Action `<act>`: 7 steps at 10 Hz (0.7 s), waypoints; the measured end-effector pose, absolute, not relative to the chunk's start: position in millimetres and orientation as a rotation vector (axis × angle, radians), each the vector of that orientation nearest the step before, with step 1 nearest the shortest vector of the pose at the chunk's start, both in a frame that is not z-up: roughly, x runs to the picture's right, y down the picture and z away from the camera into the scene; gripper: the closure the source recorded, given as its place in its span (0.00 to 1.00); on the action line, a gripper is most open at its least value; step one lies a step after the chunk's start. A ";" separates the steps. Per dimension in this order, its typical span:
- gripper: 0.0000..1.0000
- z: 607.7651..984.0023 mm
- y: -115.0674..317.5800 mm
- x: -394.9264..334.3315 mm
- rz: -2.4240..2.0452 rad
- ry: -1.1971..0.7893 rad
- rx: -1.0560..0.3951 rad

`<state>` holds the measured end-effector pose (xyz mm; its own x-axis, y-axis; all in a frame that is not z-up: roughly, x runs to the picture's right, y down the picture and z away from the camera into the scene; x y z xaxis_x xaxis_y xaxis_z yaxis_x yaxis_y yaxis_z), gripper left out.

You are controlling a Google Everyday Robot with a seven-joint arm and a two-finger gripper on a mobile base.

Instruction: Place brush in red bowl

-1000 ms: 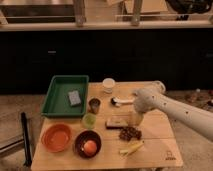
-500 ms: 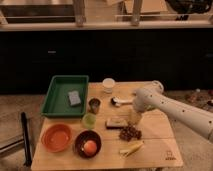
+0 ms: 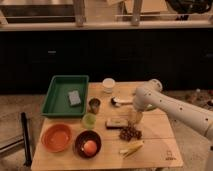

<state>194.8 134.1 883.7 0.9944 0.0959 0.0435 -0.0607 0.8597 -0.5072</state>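
- Table (image 3: 160, 150): wooden; everything listed is set on it.
- Arm (image 3: 175, 107): extended in from the right, over the table.
- Green tray (image 3: 55, 100): placed back left.
- Red bowl (image 3: 56, 137): seated front left.
- Brush (image 3: 116, 122): laid flat mid-table, well apart from the red bowl.
- Gripper (image 3: 134, 117): held low, just right of the brush; wide or narrow is not discernible.

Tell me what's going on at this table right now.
A white robot arm reaches in from the right; its gripper hangs low over the wooden table, just beside the small flat dark rectangular brush. The brush lies flat on the table, not lifted. The wide shallow orange-red bowl sits at the front left, apart from the brush, so the placing is not yet done.
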 end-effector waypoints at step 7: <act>0.20 905.7 113.2 185.7 0.052 -0.098 -0.537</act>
<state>185.7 113.2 905.7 0.9940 0.0752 0.0797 -0.0238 0.8583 -0.5126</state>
